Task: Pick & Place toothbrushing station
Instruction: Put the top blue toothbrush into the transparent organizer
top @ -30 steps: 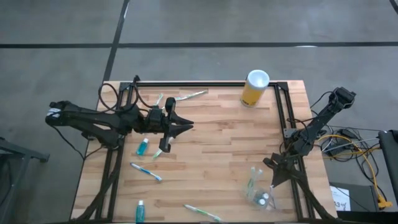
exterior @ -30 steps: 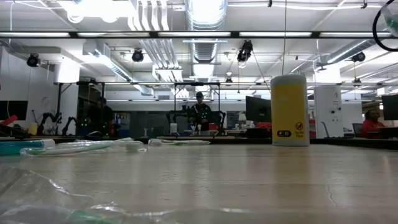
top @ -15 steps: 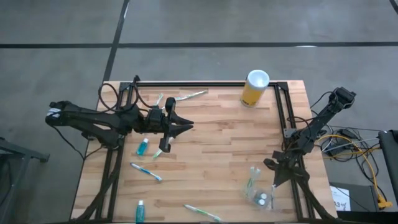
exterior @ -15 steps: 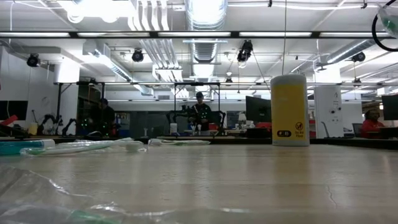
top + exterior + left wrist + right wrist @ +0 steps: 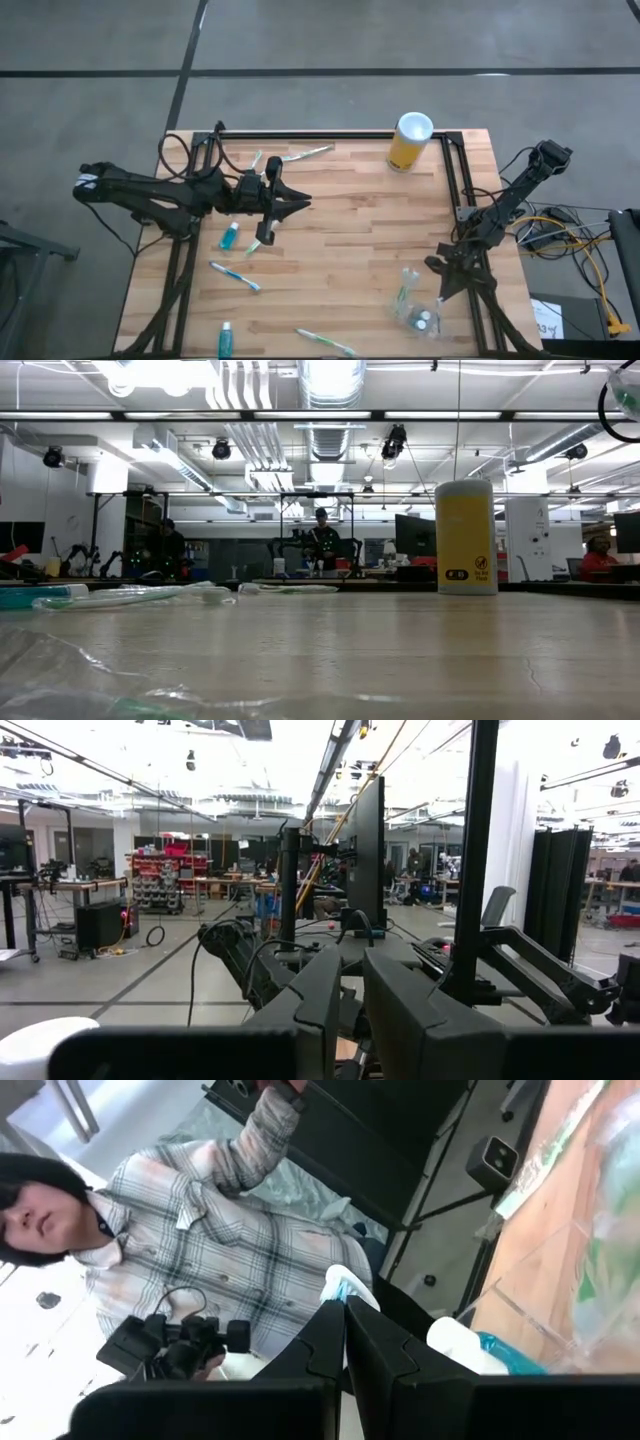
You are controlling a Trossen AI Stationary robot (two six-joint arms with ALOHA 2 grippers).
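The clear plastic cup [image 5: 418, 305] lies near the table's right front corner with a toothbrush and teal white-capped tubes in it; the right wrist view shows its wall [image 5: 560, 1300]. My right gripper [image 5: 440, 272] is shut, level, at the table's right edge just beside the cup. My left gripper [image 5: 306, 204] hovers high over the table's left half, pointing right. Its fingers [image 5: 330, 1000] stand a narrow gap apart with nothing between them. Loose toothbrushes [image 5: 235, 275] [image 5: 305, 153] [image 5: 325, 342] and teal tubes [image 5: 229, 236] [image 5: 226, 340] lie flat on the wood.
A tall yellow cylinder with a white top [image 5: 409, 142] stands at the far right, also in the low view [image 5: 466, 538]. A white-green toothbrush [image 5: 258, 240] lies under the left arm. A person in a plaid shirt [image 5: 200, 1270] is beyond the table's front edge. The table's middle [image 5: 350, 240] is bare wood.
My right gripper has tipped and rolled a little at the wrist while staying in place. The left arm and the things on the table have kept still.
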